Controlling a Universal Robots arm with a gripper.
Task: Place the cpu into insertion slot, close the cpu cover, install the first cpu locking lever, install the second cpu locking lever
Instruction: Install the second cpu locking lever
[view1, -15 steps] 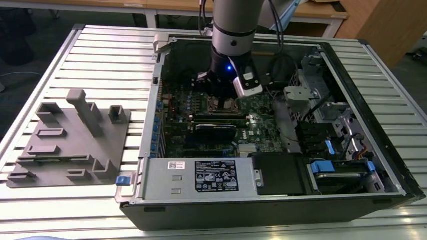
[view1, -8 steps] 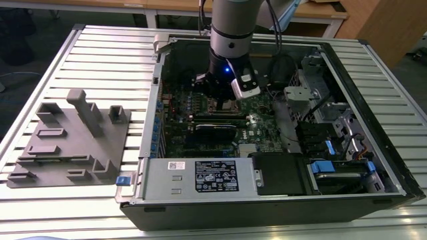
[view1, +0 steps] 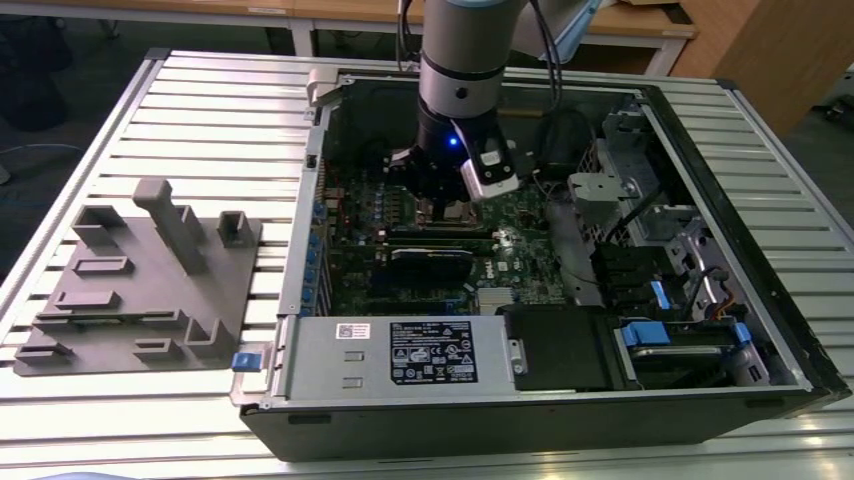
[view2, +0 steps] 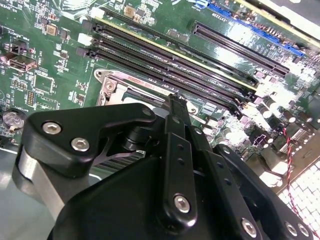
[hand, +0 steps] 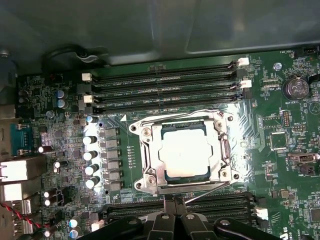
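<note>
Exterior view is showing the open computer case (view1: 747, 250) lying on the desk (view1: 200, 120), the end effector (view1: 447, 205), grip state untellable, hanging over the cpu cover (hand: 150, 172) closed around the cpu (hand: 186, 152), seated at the motherboard's (hand: 280, 200) centre, memory slots (hand: 165, 82) at twelve o'clock.

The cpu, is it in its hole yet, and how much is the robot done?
Yes. In the first wrist view the cpu already lies flat in the insertion slot, and the silver cpu cover looks closed down around it. Right now the gripper hovers at the socket's edge near a thin metal lever. I cannot tell whether either locking lever is latched yet, so that part seems left.
</note>
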